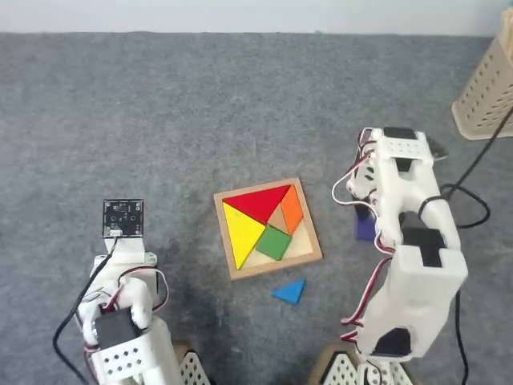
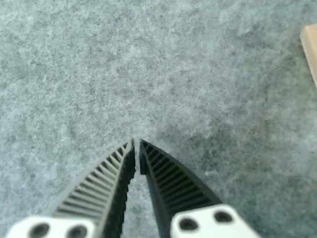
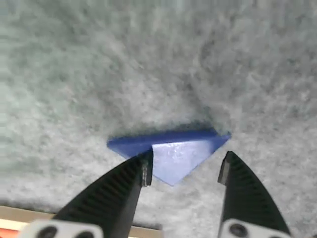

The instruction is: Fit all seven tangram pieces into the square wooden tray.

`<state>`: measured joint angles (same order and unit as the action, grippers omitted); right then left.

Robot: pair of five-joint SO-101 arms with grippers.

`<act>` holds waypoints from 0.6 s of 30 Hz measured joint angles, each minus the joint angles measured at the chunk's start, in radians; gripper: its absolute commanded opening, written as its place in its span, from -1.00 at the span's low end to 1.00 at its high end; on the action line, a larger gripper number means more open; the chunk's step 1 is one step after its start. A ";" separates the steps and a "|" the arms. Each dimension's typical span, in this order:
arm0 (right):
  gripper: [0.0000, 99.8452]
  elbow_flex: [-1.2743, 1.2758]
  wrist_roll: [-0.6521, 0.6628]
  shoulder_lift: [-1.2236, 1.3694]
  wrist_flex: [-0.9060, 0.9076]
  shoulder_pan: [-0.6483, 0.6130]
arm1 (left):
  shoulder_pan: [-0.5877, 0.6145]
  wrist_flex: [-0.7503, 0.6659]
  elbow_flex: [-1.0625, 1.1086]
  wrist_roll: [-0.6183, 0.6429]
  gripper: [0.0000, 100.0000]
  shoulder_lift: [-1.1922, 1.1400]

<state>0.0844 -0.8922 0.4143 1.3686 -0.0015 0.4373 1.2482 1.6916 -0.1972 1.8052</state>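
Observation:
The square wooden tray (image 1: 234,265) lies mid-table with a red triangle (image 1: 258,202), a yellow triangle (image 1: 240,228), an orange piece (image 1: 292,210) and a green square (image 1: 275,241) in it. A light blue triangle (image 1: 290,290) lies on the carpet just in front of the tray. To the tray's right, a dark blue triangle (image 3: 173,151) (image 1: 365,227) sits on the carpet between the fingers of my open right gripper (image 3: 185,163). One finger touches its edge and the other stands apart. My left gripper (image 2: 136,145) is shut over bare carpet, left of the tray.
A beige perforated container (image 1: 485,88) stands at the far right edge. Grey carpet covers the table. A tray corner (image 2: 309,44) shows in the left wrist view, and the tray's edge (image 3: 15,215) in the right wrist view.

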 measured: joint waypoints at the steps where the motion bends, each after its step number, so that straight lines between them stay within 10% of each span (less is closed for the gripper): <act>1: -0.52 -0.011 -0.018 0.003 0.000 0.011 | 0.000 0.000 0.000 0.000 -0.97 0.000; 18: -0.52 -0.052 -0.178 0.040 -0.009 0.054 | 0.000 0.000 0.000 0.000 -0.97 0.000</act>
<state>0.0322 -1.0702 0.4542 1.3594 0.0522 0.4373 1.2482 1.6916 -0.1972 1.8052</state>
